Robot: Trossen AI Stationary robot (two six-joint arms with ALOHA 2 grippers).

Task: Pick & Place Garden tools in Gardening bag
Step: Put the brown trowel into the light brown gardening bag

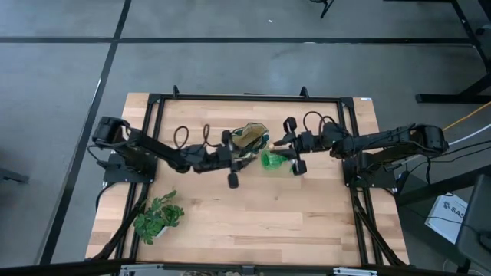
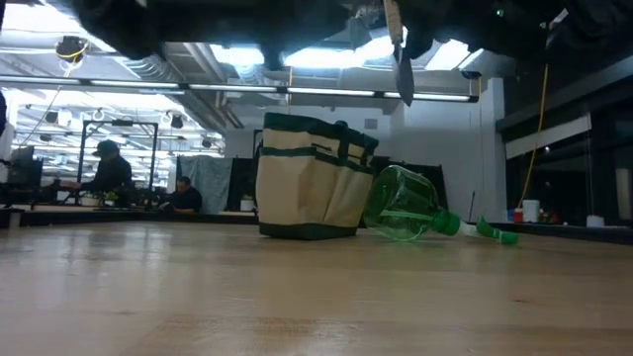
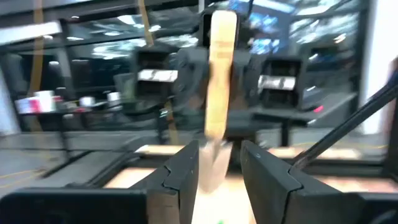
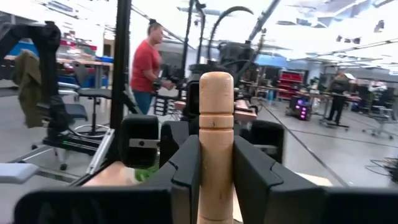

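While both hands hover mid-frame, a wooden-handled tool [image 4: 216, 146] is gripped.
Right hand [image 1: 294, 146] pinches that handle beside the toppled green spray bottle [image 1: 273, 162]; left hand [image 1: 231, 159], fingers spread, hovers above the upright gardening bag [image 1: 249, 141] at the wooden surface's [image 1: 253, 222] centre.

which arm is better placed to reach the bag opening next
Left, probably. Seen from above, the left gripper sits right beside the gardening bag, while the right gripper, shut on a wooden handle, is close to the bag too.
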